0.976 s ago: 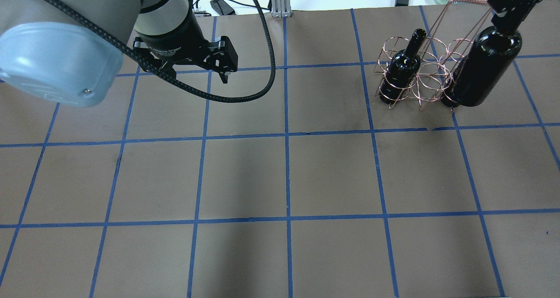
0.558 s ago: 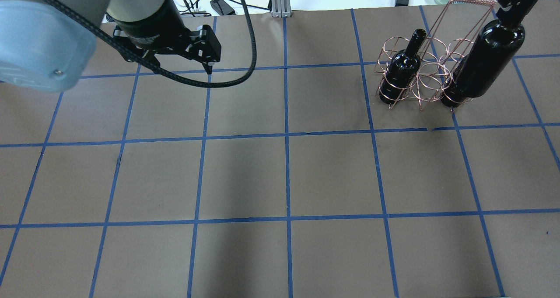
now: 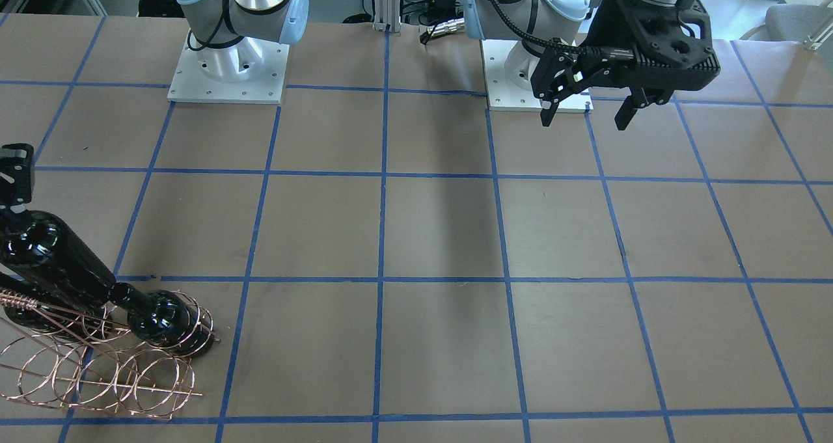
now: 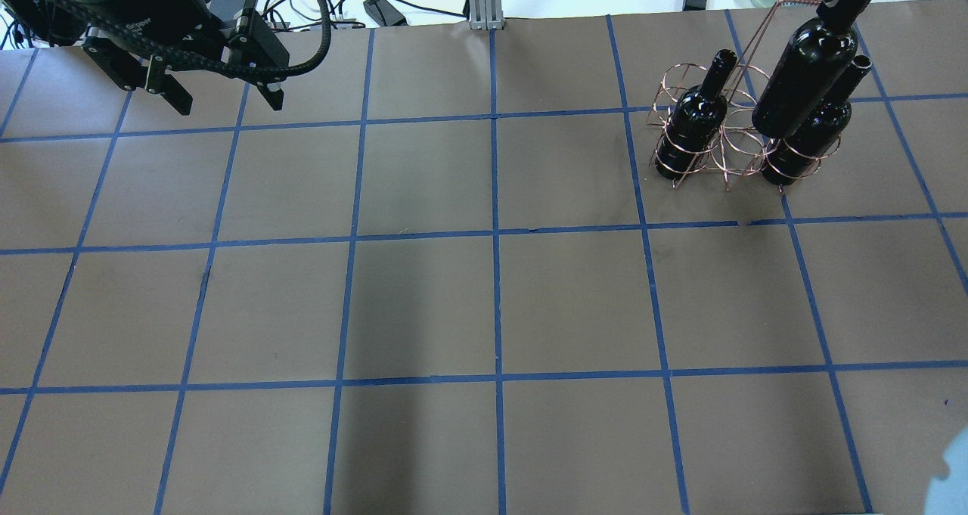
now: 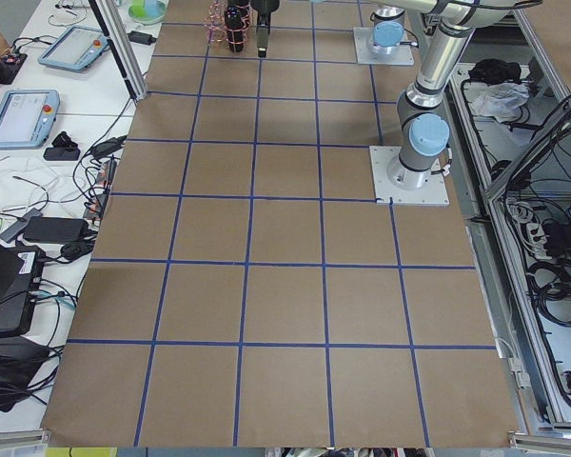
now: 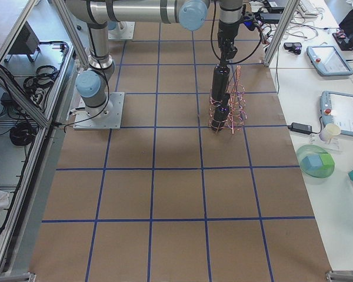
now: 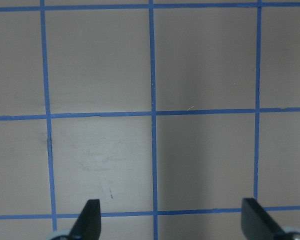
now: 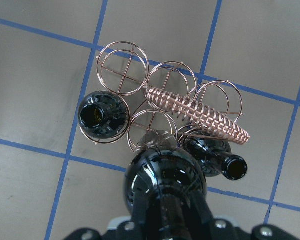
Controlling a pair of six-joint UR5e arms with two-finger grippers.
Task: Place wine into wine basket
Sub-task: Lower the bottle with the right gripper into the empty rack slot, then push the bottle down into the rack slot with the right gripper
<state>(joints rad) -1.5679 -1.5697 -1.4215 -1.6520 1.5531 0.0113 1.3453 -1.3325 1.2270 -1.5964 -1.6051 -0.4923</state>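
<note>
Wine bottle, glossy black glass: dangling above the copper wire basket
Right gripper: clamped on its neck
Left gripper: jaws spread wide, empty

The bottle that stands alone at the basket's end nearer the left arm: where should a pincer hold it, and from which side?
Probably by the narrow neck, coming straight down from above. This wine bottle stands upright in a corner loop of the wine basket, so wire rings its body, while the neck rises free above the loops.
</note>
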